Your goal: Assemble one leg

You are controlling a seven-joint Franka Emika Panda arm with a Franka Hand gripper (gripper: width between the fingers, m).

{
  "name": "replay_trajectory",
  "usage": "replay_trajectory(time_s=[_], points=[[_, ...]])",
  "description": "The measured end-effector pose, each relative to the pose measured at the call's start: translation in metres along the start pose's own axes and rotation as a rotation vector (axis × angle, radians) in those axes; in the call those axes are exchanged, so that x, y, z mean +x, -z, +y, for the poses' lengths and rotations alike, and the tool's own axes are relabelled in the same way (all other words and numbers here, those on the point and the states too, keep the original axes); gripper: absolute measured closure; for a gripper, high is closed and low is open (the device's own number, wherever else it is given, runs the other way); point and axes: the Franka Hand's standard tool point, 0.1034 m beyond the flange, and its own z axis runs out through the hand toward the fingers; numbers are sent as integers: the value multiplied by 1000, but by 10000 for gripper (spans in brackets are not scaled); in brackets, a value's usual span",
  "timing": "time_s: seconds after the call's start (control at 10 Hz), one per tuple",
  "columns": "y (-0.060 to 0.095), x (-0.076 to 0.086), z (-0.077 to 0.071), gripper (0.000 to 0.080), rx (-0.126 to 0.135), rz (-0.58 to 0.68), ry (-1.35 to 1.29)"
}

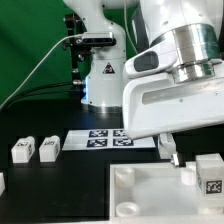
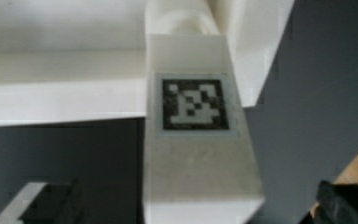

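In the wrist view a leg (image 2: 197, 150), a long white block with a black-and-white tag (image 2: 194, 104), runs between my fingers, with the white panel (image 2: 51, 85) behind it. My gripper (image 2: 197, 205) is open: one dark fingertip (image 2: 43, 205) and the other (image 2: 354, 195) each stand clear of the leg's sides. In the exterior view my gripper (image 1: 178, 160) hangs low over the far edge of the panel (image 1: 150, 200). A tagged leg (image 1: 210, 173) stands just to the exterior view's right of it. Two more legs (image 1: 22, 150) (image 1: 48, 147) lie at the left.
The marker board (image 1: 105, 137) lies behind the panel in the middle of the black table. Another white part (image 1: 2, 183) shows at the exterior view's left edge. The arm's base (image 1: 100, 80) stands at the back with cables beside it.
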Motion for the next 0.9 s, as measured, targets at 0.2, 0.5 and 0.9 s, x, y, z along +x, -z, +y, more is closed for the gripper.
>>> replay_trajectory(time_s=[0.2, 0.5, 0.9], points=[[-1, 2, 5, 150, 20, -241, -18], [1, 2, -1, 150, 48, -513, -37], [-12, 3, -2, 150, 44, -474, -48]])
